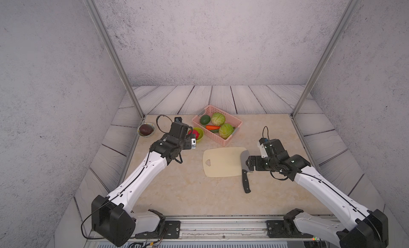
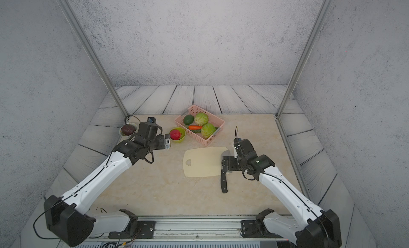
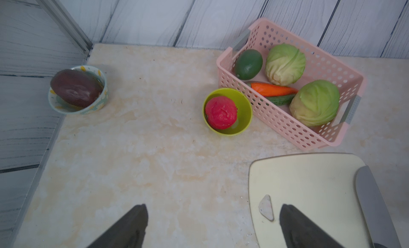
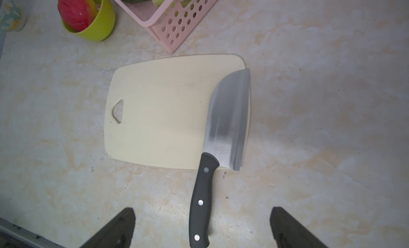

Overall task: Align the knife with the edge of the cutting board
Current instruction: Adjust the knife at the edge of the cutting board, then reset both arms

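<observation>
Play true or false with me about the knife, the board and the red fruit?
The broad grey steel knife with a black handle has its blade on the flat cream plastic cutting board. True.
The right gripper is clamped on the knife's handle. False: its jaws stand open.
The round red fruit sits on the cutting board. False: it sits in the lime-green round bowl.
The board's heart-shaped hole is at the side away from the blade. True.

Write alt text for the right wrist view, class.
A cleaver-style knife, grey steel blade and black riveted handle, lies along one short side of a cream plastic cutting board, its handle overhanging onto the table. The open right pincer holds nothing.
</observation>
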Controlling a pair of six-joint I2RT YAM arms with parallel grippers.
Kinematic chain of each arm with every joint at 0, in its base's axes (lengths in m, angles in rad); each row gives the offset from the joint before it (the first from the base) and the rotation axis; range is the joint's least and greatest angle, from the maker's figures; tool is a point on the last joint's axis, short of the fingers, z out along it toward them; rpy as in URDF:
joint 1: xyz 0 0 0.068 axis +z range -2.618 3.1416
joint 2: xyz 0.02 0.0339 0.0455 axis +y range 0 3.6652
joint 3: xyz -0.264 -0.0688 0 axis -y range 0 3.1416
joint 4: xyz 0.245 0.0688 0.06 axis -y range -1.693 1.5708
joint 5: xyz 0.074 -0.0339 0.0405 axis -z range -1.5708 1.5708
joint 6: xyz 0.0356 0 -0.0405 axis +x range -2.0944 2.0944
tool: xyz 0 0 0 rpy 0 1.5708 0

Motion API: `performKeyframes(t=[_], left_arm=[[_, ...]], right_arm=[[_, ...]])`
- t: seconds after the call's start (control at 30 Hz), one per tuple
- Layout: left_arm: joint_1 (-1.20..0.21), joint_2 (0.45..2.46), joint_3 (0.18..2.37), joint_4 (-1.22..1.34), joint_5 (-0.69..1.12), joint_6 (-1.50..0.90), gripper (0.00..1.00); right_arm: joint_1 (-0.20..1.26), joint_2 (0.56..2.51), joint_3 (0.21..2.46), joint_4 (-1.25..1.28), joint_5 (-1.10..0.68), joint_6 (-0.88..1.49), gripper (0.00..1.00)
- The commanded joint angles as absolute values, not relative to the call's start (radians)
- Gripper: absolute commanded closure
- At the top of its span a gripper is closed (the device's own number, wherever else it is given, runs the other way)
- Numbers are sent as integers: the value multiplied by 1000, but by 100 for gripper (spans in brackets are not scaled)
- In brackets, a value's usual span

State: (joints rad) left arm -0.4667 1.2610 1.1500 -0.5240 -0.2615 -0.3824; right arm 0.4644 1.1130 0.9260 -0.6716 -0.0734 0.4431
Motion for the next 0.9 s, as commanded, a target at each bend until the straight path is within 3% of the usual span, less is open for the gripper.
performKeyframes(t=[0.0, 0.43, 0.67, 0.87], left_arm=[[-456, 1210, 1078, -400, -294, -336, 2], [-335, 1105, 825, -88, -467, -331, 2], [-277, 1118, 730, 20, -575, -304, 2], [-235, 1168, 714, 45, -583, -294, 2]], right_arm=[[419, 1140, 960, -694, -152, 404, 1], [88, 1206, 1040, -614, -245, 426, 1], [-27, 1251, 1062, -541, -214, 469, 1], [-38, 1276, 993, -403, -148, 515, 1]])
